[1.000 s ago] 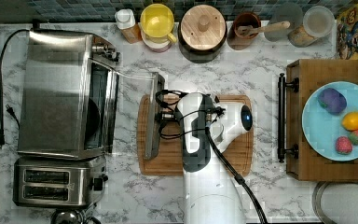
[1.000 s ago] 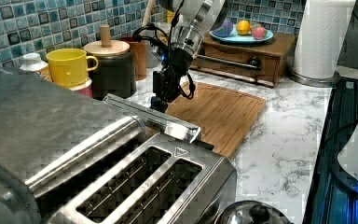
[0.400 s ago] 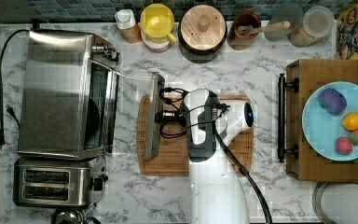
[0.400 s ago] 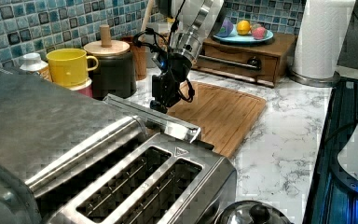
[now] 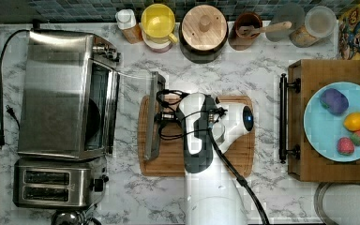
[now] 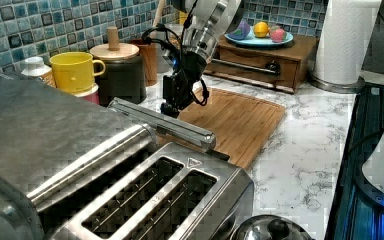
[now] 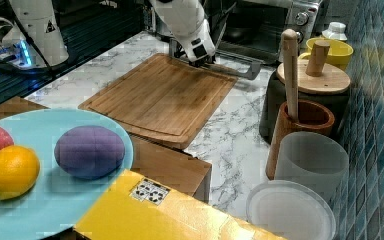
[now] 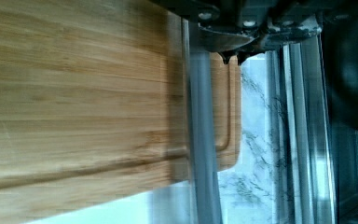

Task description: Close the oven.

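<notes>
Over the last second the pincer (image 5: 161, 116) has barely moved at the oven door's bar handle (image 5: 153, 117), rising only slightly. The door itself has just begun to tilt up. It is still wide open, with the handle edge starting to lift over the near edge of the wooden cutting board (image 5: 168, 164). So the closing is just starting, and I judge the arm is beginning a push or lift on the handle.

The oven (image 5: 61, 93) is sitting beyond the pincer, across the open door. Its cavity is gaping toward the pincer, and the small two-slot toaster (image 5: 56, 185) is standing right beside the oven.

The arm is reaching out over the cutting board with the wrist bent down, so the pincer is pointing at the counter just beside the handle bar, on the board's side of it. In the left view it is hovering right at the bar (image 6: 165, 122), with cables looping around the wrist. The pincer is essentially closed, but I cannot tell whether it is holding anything.
</notes>
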